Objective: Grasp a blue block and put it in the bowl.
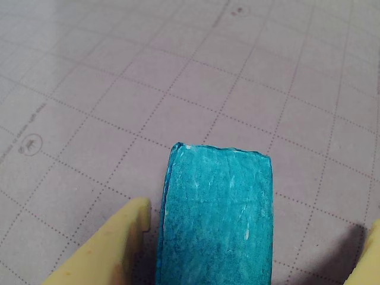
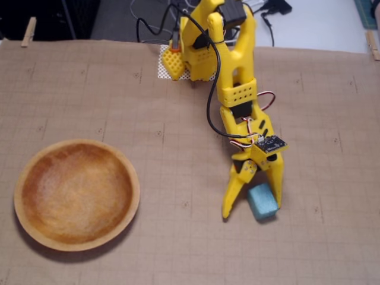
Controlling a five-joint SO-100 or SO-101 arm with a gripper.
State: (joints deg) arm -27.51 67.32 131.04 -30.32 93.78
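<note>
The blue block [image 2: 262, 202] lies on the gridded mat at the right in the fixed view. My yellow gripper [image 2: 252, 209] is open and lowered around it, with one finger on each side; the block sits closer to the right finger [image 2: 276, 187]. In the wrist view the block [image 1: 217, 219] fills the lower middle. It stands between the left fingertip [image 1: 119, 237] and the right fingertip [image 1: 373, 252], with gaps on both sides. The wooden bowl [image 2: 77, 193] sits empty at the lower left of the fixed view, far from the gripper.
The arm's base [image 2: 205, 56] stands at the mat's far edge with cables behind it. The brown gridded mat [image 2: 178, 154] covers the table. A clothespin [image 2: 28, 31] clips its top left corner.
</note>
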